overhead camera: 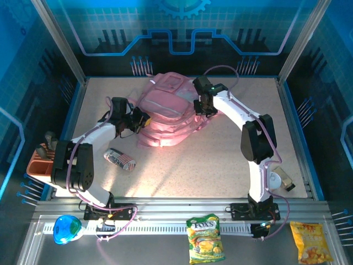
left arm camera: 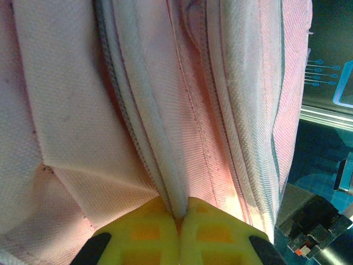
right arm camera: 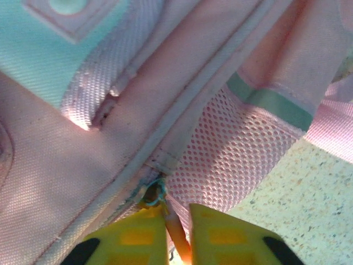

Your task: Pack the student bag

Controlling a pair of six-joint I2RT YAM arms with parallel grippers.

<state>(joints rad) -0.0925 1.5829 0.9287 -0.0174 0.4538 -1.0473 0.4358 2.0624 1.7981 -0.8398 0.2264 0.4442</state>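
From above, the student bag [overhead camera: 165,116] lies flat at the far middle of the table [overhead camera: 220,160], and both arms are on it. The left gripper [overhead camera: 144,118] is at the bag's left edge and the right gripper [overhead camera: 203,106] is at its right side.

Over at the near left edge of the table stands an orange holder [overhead camera: 38,165] with a few dark-handled things upright in it, too small to name. Just near of the left arm lies a small packet [overhead camera: 119,159] in a stars-and-stripes print, its writing too small to read.

On the near rail sits a green and yellow snack bag [overhead camera: 205,238] that reads "FOX'S". There is a yellow snack bag [overhead camera: 310,241] to its right and a blue object [overhead camera: 66,228] at the left end.

On the left wrist, pink fabric and pale zip lines run up the view. The yellow pads [left arm camera: 143,234] are pressed together, pinching a fold of the bag's white piping between them.

On the right wrist, the pads [right arm camera: 138,237] stand a narrow gap apart at a zip seam. A thin orange-pink tab [right arm camera: 175,232] sits in the gap, with a bit of teal cord [right arm camera: 157,190] just above. The tab is not gripped. A pink mesh pocket [right arm camera: 237,149] hangs right of the seam, and a pale teal panel [right arm camera: 27,49] lies far left.
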